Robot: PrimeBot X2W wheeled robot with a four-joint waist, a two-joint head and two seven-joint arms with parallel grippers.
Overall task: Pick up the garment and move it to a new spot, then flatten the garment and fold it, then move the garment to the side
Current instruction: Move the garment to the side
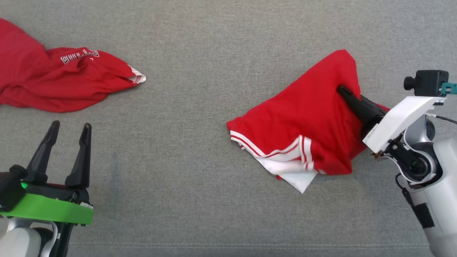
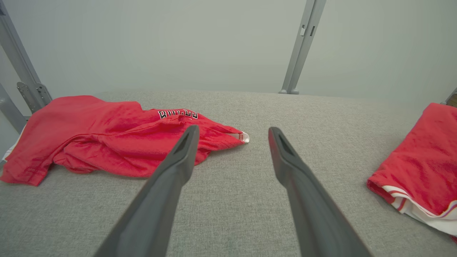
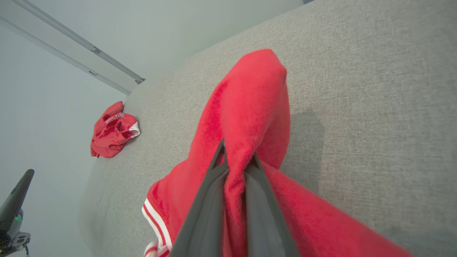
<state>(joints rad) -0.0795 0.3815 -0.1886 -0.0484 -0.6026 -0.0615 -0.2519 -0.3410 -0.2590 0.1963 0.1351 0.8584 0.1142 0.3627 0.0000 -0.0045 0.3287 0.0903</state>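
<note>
The garment is a red piece with white-and-red striped trim, lying bunched on the right half of the grey fabric surface. My right gripper reaches in from the right and is shut on a fold near the garment's upper right part. In the right wrist view the fingers pinch a raised ridge of the red cloth. My left gripper stands open at the lower left with nothing between its fingers, well apart from the garment. The left wrist view has the garment's edge at far right.
A second red jersey with white lettering lies crumpled at the far left, also in the left wrist view and the right wrist view. Grey metal posts stand behind the surface. Bare grey fabric stretches between the two garments.
</note>
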